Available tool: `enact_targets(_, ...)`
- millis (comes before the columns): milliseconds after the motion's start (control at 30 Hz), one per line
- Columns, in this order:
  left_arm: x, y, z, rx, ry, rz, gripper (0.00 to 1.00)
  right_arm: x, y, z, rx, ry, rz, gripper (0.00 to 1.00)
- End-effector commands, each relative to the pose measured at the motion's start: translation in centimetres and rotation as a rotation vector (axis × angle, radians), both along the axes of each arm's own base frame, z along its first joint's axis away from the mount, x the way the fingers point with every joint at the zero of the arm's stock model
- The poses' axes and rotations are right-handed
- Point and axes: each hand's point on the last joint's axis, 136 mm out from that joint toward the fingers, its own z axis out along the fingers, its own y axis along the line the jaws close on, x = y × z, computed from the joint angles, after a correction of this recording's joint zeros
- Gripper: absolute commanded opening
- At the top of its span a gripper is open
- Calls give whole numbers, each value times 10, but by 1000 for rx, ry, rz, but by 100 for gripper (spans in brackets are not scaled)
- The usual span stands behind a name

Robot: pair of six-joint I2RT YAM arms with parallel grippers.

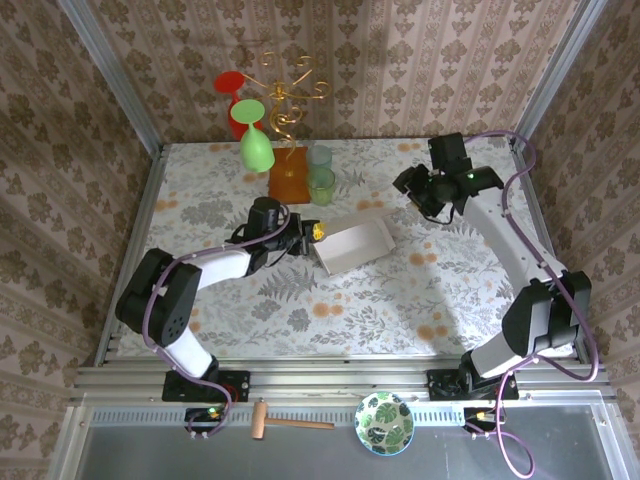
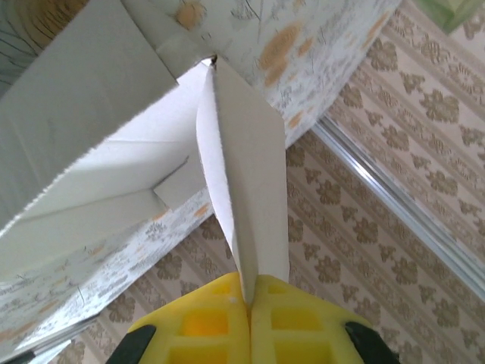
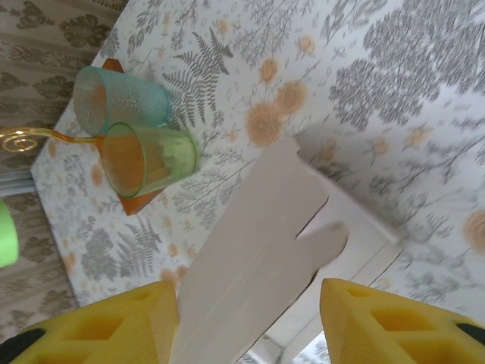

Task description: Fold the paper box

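The paper box (image 1: pixel 355 245) lies half folded in the middle of the table, a pale cardboard shell with loose flaps. My left gripper (image 1: pixel 310 232) is at its left edge. In the left wrist view its yellow fingers (image 2: pixel 197 326) are pressed together on a thin upright flap (image 2: pixel 254 189) of the box, so my left gripper (image 2: pixel 248 292) is shut on it. My right gripper (image 1: pixel 420 197) hovers to the upper right of the box. In the right wrist view a long flap (image 3: pixel 258 250) lies between the spread fingers of my right gripper (image 3: pixel 248 297), close to the left finger (image 3: pixel 114 326). The jaws are open.
An orange block (image 1: pixel 290 185) behind the box stands beside a green cup (image 3: pixel 148 155) and a teal cup (image 3: pixel 117 98). A gold stand (image 1: pixel 285 95) holds a green glass (image 1: pixel 257 150) and a red glass (image 1: pixel 232 85). A patterned bowl (image 1: pixel 385 422) and a wooden hammer (image 1: pixel 285 423) lie on the front ledge.
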Motion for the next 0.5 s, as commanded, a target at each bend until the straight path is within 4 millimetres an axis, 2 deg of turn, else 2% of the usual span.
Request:
enact_targets(0,-7,-6,8,-40,-49,-90,0,5,-10,-37,-90,100,113,53)
enact_targets(200,-8,-7,14,-79,-66,-137,0,32,1,-66,-48,166,234,50)
enact_targets(300,-7,-4,13,-74,-63,-132,0,38,4,-71,-16,183,264,47)
enact_targets(467,-1,-5,13,-70,-67,-126,0,38,17,-76,62,189,281,43)
